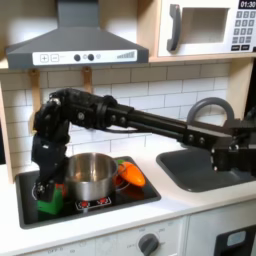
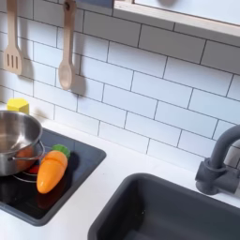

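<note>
We see the black gripper (image 1: pixel 48 180) of the arm lowered at the left edge of the black toy stove top (image 1: pixel 150 190), in the first exterior view, right over a small green block (image 1: pixel 48 205) that sits just beside the shiny round steel pot (image 1: pixel 90 175). We cannot tell whether its fingers are parted or closed, since the wrist hides them, and we cannot tell whether they touch the block or hang just above it.

We judge the step in hand to be the approach to, or the grasp of, the green block. Any grasp there calls for a careful straight descent, because the pot wall stands close on the first exterior view's right of the gripper.

Counting what stands about: one steel pot, one green block, and one orange plastic carrot with a green tip (image 2: pixel 52 170) lying on the stove top against the pot in both exterior views. Two wooden utensils (image 2: pixel 66 52) hang on the white tile wall (image 2: pixel 150 94). One grey sink basin (image 2: pixel 178 211) with one dark faucet (image 2: pixel 220 159) lies at the second exterior view's right.
</note>
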### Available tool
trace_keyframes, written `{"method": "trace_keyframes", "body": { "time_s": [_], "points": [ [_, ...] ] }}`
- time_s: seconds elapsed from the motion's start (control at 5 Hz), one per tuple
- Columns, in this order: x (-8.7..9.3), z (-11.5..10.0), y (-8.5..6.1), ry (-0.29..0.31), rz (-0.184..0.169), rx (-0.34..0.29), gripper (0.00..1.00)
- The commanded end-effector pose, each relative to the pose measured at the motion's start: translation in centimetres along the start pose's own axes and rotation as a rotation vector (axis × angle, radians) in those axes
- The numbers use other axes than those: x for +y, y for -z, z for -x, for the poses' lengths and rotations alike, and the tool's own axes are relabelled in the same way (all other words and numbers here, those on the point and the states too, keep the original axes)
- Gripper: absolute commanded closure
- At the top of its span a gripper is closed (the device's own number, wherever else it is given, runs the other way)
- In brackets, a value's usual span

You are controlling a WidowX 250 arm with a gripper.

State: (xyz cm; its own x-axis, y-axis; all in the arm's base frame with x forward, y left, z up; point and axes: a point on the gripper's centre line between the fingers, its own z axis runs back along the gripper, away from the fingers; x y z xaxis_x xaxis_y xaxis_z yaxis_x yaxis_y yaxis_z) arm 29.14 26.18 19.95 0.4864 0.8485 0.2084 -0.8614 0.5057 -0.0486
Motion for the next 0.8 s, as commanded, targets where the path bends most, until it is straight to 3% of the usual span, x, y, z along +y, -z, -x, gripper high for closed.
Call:
{"method": "trace_keyframes", "body": {
  "time_s": [0.0, 0.4, 0.6],
  "points": [
    [-0.5, -0.5, 0.7, -0.010, -0.026, 0.000, 0.00],
    [-0.6, -0.4, 0.9, -0.014, -0.037, 0.006, 0.00],
    [-0.6, -0.4, 1.8, -0.016, -0.051, 0.023, 0.00]
  ]
}}
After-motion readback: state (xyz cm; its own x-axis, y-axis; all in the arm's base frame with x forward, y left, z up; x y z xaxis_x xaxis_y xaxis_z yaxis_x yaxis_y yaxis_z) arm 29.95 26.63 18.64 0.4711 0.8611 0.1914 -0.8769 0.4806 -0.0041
